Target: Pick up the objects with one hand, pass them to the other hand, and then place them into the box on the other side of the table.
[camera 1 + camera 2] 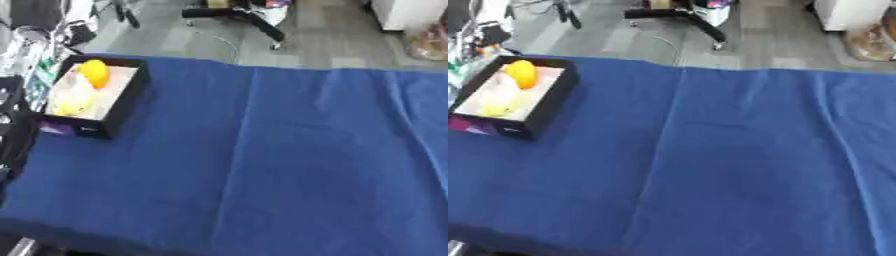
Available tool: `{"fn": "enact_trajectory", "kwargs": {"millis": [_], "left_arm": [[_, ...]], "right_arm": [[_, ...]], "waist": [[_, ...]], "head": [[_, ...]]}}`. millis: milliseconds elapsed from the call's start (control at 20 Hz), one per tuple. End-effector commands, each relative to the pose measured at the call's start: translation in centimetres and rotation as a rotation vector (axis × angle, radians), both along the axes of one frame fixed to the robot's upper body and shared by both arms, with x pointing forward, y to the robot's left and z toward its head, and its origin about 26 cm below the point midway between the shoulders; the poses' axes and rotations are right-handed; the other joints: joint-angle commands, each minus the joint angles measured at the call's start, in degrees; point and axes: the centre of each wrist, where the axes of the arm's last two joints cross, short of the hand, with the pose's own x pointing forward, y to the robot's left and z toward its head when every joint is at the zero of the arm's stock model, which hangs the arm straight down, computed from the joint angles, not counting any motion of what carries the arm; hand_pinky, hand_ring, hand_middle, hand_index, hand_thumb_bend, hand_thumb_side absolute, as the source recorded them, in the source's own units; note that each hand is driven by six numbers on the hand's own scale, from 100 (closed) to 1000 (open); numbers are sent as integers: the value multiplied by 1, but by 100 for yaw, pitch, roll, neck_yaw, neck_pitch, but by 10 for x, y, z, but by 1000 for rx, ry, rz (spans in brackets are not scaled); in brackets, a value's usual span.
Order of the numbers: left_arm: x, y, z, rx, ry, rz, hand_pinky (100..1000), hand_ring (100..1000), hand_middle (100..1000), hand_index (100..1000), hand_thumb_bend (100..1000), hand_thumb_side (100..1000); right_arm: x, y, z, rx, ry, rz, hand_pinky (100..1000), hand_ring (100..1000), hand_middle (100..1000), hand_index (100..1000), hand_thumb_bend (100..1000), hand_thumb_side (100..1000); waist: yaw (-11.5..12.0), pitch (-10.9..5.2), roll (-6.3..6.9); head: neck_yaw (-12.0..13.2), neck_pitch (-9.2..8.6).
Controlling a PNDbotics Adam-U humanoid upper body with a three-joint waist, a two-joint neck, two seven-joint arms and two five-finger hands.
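Blue tablecloth (289, 165) bears box (122, 102) holding orange fruit (94, 73).

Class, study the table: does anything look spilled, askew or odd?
Nothing is spilled. The black box sits slightly askew at the table's left, holding an orange object and a pale yellow one. The blue cloth shows creases.

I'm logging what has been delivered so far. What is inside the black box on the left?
Inside the black box lie an orange round object and a pale yellow object. Its near wall may hide more.
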Motion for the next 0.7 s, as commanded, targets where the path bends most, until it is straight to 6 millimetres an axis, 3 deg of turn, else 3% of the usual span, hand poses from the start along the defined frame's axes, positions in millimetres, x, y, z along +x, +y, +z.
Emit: {"fn": "enact_trajectory", "kwargs": {"millis": [50,100,150,200,250,300,350,400,500,700], "left_arm": [[3,29,-20,-3,85,139,375,252,154,387,100,100],[3,34,-29,-14,111,165,378,253,156,390,100,100],[2,39,-37,-28,140,193,434,295,199,447,147,100],[1,43,-45,-48,177,222,656,493,434,690,356,100],[0,46,-53,-81,228,251,750,596,557,815,440,113],[-1,49,-57,-119,276,271,849,742,728,916,546,362],[-1,49,-56,-150,302,280,890,803,799,942,578,545],[0,49,-51,-174,296,281,904,833,831,951,573,642],[2,45,-35,-209,225,259,902,845,852,956,557,713],[1,32,5,-238,7,158,875,830,836,940,524,694]], "right_arm": [[-1,-3,6,-20,-17,7,803,450,488,819,100,433],[0,-3,6,-21,-15,9,803,450,488,819,100,433],[0,-3,6,-20,-14,10,803,450,488,819,100,433],[0,-3,5,-19,-13,10,804,449,488,819,100,433],[0,-3,5,-18,-13,10,804,449,487,820,100,433],[0,-3,5,-18,-12,11,804,448,487,820,100,432],[0,-3,5,-18,-10,10,804,448,487,820,100,432],[0,-4,5,-18,-9,10,804,447,487,820,100,431],[0,-5,4,-19,-5,6,805,446,486,820,100,430],[0,-7,3,-22,1,-2,806,444,484,819,100,428]], "waist": [[-29,-148,36],[-46,-146,34],[-60,-143,32],[-73,-139,30],[-83,-135,29],[-91,-132,28],[-93,-129,26],[-92,-125,25],[-81,-121,24],[-50,-114,27]], "head": [[-89,-14],[-99,-14],[-118,-14],[-138,-14],[-159,-14],[-183,-14],[-206,-14],[-229,-14],[-262,-14],[-358,-14]]}}
